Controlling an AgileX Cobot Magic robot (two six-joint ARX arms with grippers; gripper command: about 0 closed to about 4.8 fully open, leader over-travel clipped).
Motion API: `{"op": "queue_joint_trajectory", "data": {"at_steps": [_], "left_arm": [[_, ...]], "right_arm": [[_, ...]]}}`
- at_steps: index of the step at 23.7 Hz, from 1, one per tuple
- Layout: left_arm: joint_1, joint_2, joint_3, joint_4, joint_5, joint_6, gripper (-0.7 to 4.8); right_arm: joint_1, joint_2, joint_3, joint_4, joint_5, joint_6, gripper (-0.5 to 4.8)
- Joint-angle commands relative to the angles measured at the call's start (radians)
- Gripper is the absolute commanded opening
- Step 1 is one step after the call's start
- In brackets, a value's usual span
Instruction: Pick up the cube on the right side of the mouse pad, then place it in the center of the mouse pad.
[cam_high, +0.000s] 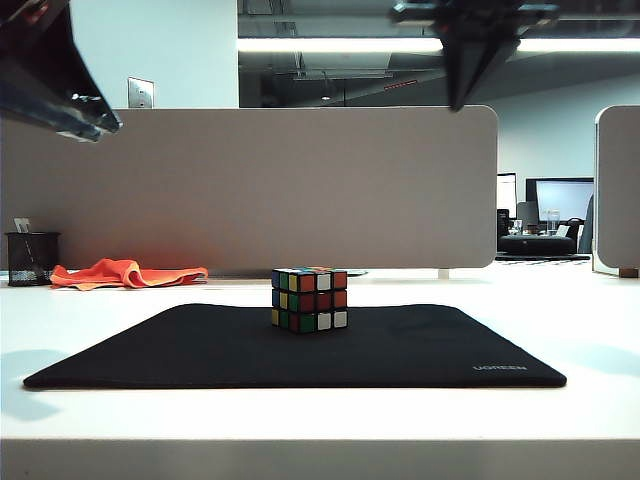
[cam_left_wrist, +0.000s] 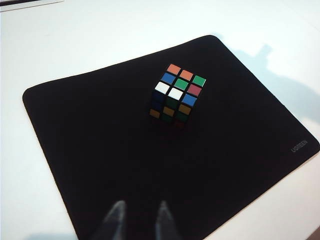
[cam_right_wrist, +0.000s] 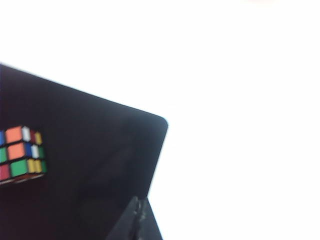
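Left claw (cam_left_wrist: 139, 220) narrowly parted above mouse pad (cam_left_wrist: 100, 150), cube (cam_left_wrist: 176, 94) sat mid-pad, right claw (cam_right_wrist: 137, 220) pinched shut, empty, pen cup (cam_high: 31, 258) contents indistinct.

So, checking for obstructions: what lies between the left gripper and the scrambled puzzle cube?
Only bare black fabric mouse pad between left gripper and cube, per left wrist view.

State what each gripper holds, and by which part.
Nothing. The cube sits alone on the mouse pad; left gripper and right gripper hang clear, empty.
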Motion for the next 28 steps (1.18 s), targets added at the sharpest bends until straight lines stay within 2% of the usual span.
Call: {"op": "queue_joint_trajectory", "data": {"at_steps": [1,3,9,15,24,28], "left_arm": [[-0.001,-0.013,0.006,0.014,0.0,-0.003,0.46],[-0.001,-0.034,0.006,0.021,-0.008,-0.003,-0.06],[-0.001,-0.082,0.006,0.032,-0.057,-0.003,-0.06],[-0.001,-0.114,0.006,0.011,-0.071,-0.006,-0.06],[-0.001,-0.187,0.005,-0.061,-0.245,-0.02,-0.06],[-0.001,-0.23,-0.011,-0.056,-0.253,-0.02,-0.06]], "right_arm": [[-0.035,-0.047,0.004,0.034,0.006,-0.003,-0.05],[-0.082,-0.095,0.004,0.063,0.006,0.002,-0.05],[-0.113,-0.169,-0.031,0.124,0.01,0.005,-0.05],[-0.113,-0.317,-0.267,0.293,0.01,0.005,-0.05],[-0.113,-0.571,-0.654,0.523,0.002,0.005,-0.05],[-0.113,-0.704,-0.845,0.627,-0.024,0.005,-0.05]]}}
